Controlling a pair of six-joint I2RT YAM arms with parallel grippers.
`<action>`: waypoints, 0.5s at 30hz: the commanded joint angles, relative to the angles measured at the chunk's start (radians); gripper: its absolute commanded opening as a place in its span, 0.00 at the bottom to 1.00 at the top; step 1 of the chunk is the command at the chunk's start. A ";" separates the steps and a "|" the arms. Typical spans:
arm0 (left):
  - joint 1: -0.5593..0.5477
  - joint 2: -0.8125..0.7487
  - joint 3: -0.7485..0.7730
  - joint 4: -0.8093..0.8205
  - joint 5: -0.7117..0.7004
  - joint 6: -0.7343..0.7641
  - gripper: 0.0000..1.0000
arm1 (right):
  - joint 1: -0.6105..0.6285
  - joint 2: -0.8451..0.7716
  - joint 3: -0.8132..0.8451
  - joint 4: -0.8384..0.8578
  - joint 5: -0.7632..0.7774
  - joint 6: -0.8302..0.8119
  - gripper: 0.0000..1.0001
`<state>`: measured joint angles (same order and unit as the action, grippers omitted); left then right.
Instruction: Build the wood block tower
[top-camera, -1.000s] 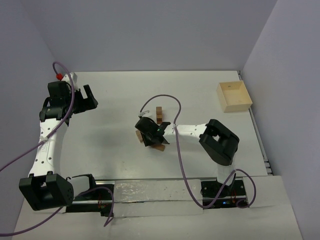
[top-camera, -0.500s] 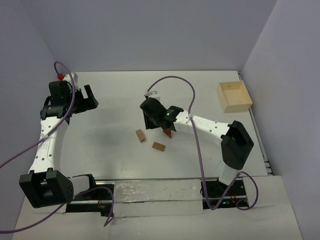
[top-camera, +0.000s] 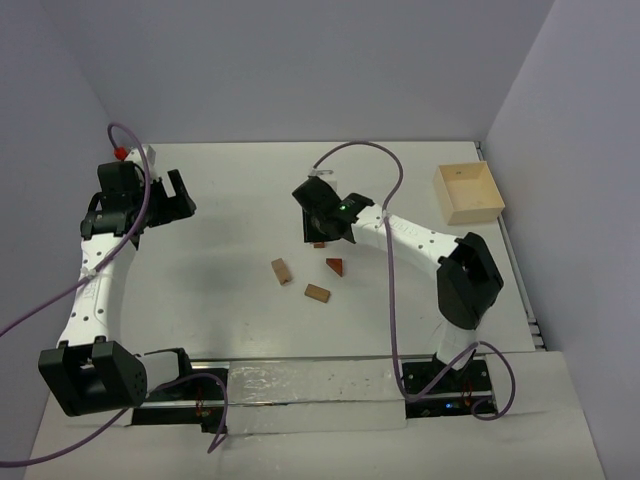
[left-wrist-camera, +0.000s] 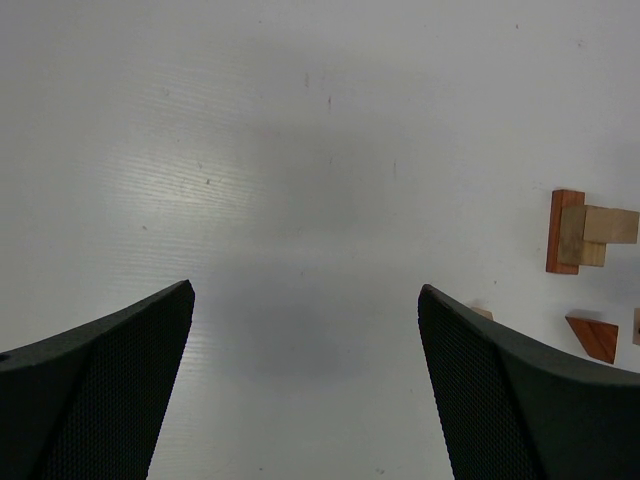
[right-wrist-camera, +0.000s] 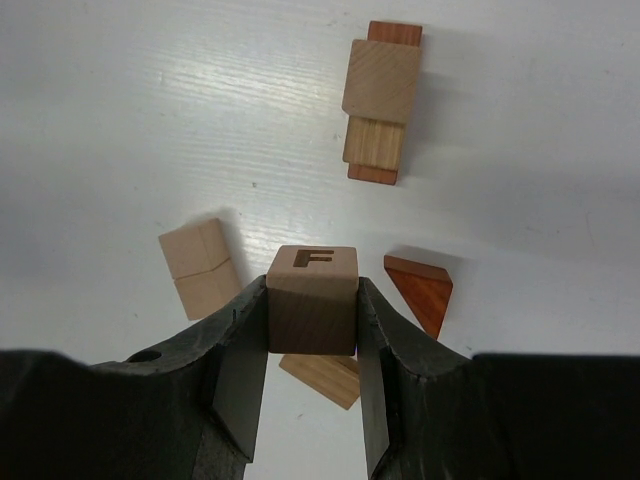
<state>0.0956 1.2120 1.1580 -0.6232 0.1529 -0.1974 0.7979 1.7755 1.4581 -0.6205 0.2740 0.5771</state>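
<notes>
The wood block tower (right-wrist-camera: 380, 100) is a short stack: a pale cuboid lies across a reddish bar, and only a sliver of the tower (top-camera: 318, 243) shows in the top view. My right gripper (right-wrist-camera: 312, 284) is shut on a brown cube (right-wrist-camera: 312, 305) stamped with an F. The cube hangs above the table, short of the stack. From above, the right gripper (top-camera: 319, 226) covers the tower. Three loose pieces lie nearer my bases: a tan block (top-camera: 281, 271), a red-brown wedge (top-camera: 335, 266) and a flat tan piece (top-camera: 317, 293). My left gripper (top-camera: 183, 195) is open at the far left and holds nothing.
A pale wooden square box (top-camera: 467, 193) stands at the back right by the wall. The left wrist view shows the tower (left-wrist-camera: 580, 232) and the wedge (left-wrist-camera: 597, 336) far off to its right. Purple cables loop over both arms.
My right arm has swung from over the loose blocks back toward the tower, carrying the F cube. The left arm has not moved.
</notes>
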 joint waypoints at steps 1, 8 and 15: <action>0.008 -0.034 0.003 0.058 -0.011 0.011 0.99 | -0.020 0.046 0.059 -0.002 0.032 0.021 0.00; 0.008 -0.031 -0.001 0.062 -0.006 0.012 0.99 | -0.029 0.102 0.067 0.017 0.024 0.020 0.00; 0.009 -0.029 -0.004 0.065 -0.003 0.009 0.99 | -0.045 0.130 0.076 0.035 0.019 0.015 0.00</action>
<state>0.0956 1.2064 1.1534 -0.6151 0.1497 -0.1974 0.7708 1.8877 1.4864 -0.6170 0.2722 0.5835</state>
